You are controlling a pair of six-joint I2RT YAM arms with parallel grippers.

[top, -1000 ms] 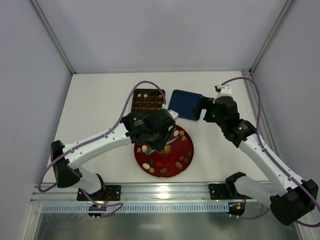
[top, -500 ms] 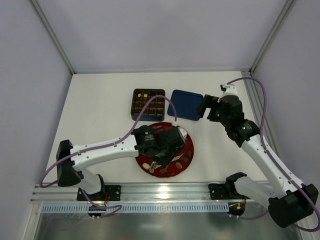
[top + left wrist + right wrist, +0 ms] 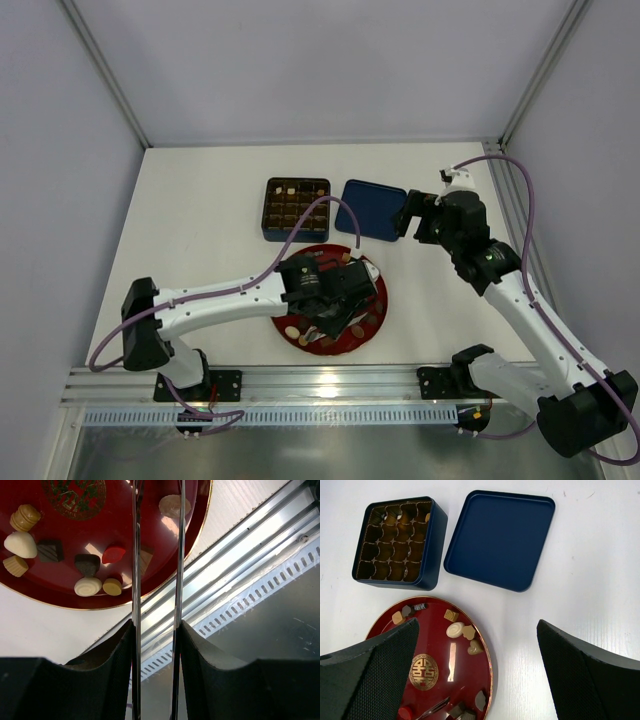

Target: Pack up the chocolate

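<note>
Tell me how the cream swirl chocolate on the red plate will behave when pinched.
The cream swirl chocolate looks small, probably light; its rounded sides may slip when pinched. On the glossy red plate, a nudge likely slides it.

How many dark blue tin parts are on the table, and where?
2. The grid box stands open on the far side of the red plate. Its lid lies flat beside it, on the right. Nothing suggests a hidden third part.

Robotics lab cell: white tabletop boxed in by plain grey panels and aluminium posts, slotted mounting rail on the near side of the left gripper, two bolted arms.
</note>
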